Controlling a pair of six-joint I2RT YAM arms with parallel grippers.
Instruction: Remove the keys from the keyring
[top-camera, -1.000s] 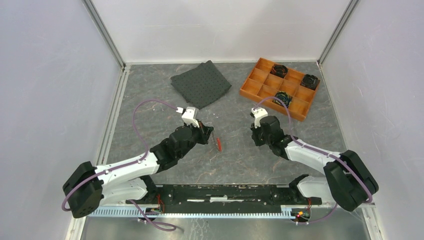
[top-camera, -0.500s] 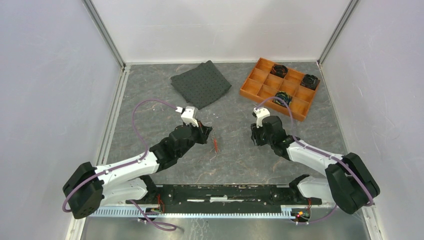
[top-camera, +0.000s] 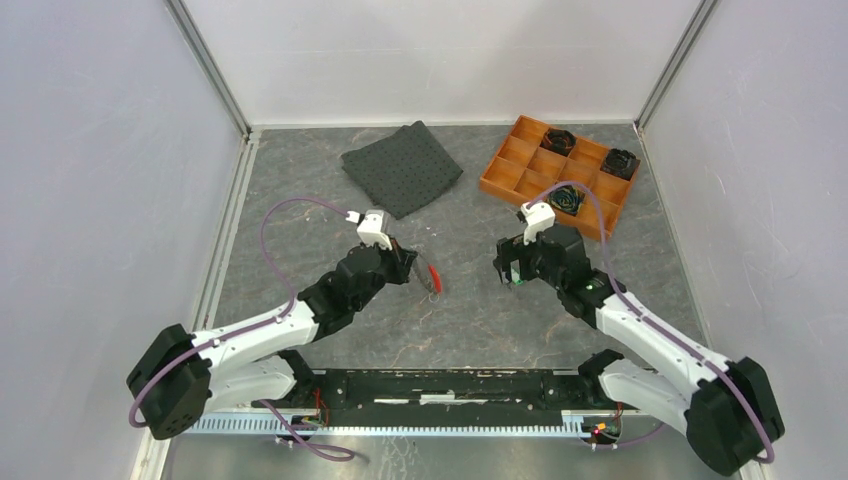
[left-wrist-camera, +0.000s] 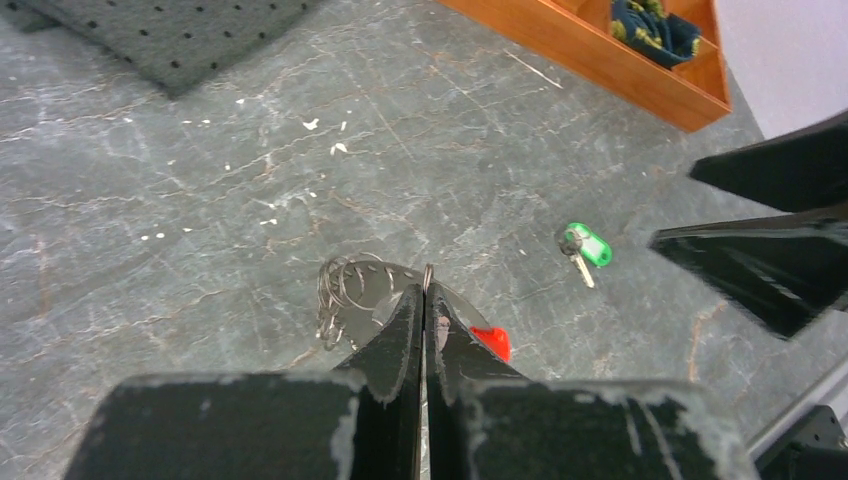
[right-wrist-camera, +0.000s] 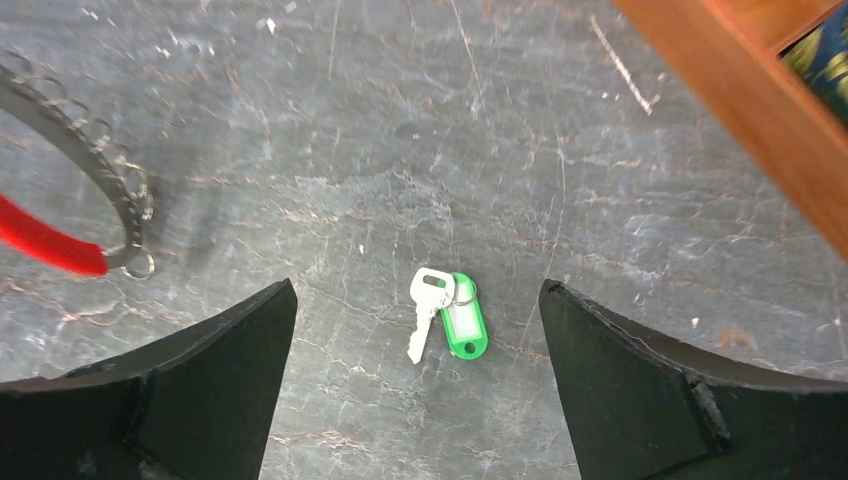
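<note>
I list: orange compartment tray (top-camera: 530, 156), three cells with dark bundles (top-camera: 558, 139); left gripper (left-wrist-camera: 424, 296) pinching grey wire keyring (left-wrist-camera: 346, 273); right gripper (right-wrist-camera: 415, 288) spread above green-headed key (right-wrist-camera: 461, 318).

Right pincer (right-wrist-camera: 415, 288) raised over green key (right-wrist-camera: 450, 315).

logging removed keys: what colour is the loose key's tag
Green tag; the right wrist view shows it best.
</note>
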